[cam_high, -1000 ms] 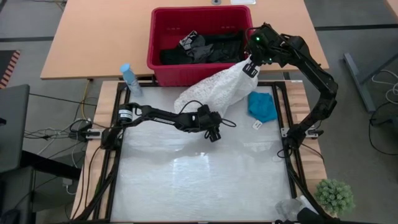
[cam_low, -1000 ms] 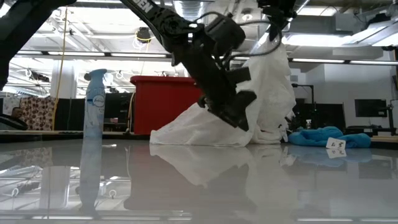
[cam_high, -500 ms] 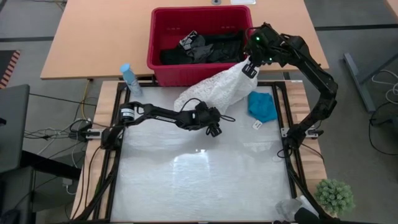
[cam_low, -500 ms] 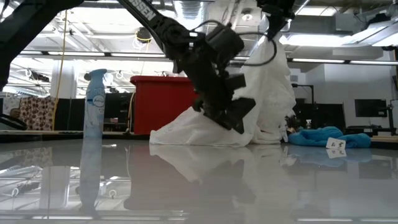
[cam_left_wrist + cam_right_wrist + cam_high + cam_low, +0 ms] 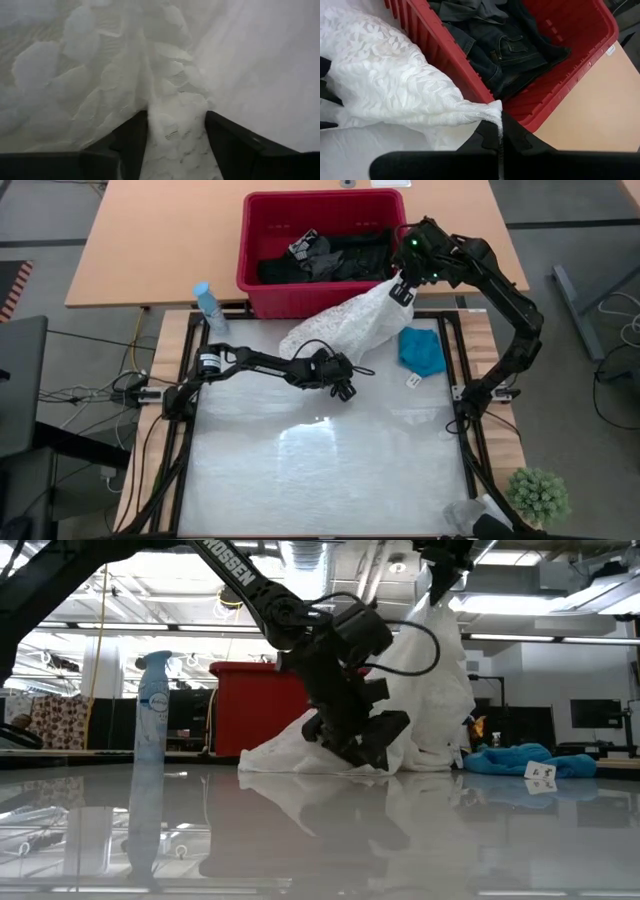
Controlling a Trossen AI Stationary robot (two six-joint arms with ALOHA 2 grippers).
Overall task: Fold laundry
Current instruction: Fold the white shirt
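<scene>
Stretching diagonally, the white lacy garment (image 5: 345, 325) is shown with its long axis running from the right gripper (image 5: 402, 290), where one end is lifted beside the red basket (image 5: 262, 240), down to the table (image 5: 320, 470) near the left gripper (image 5: 343, 387). The right gripper is clenched on the garment's raised tip. The left gripper's fingers (image 5: 227, 145) are parted, with the garment's low edge between them. A teal garment (image 5: 422, 350) lies below the right gripper.
</scene>
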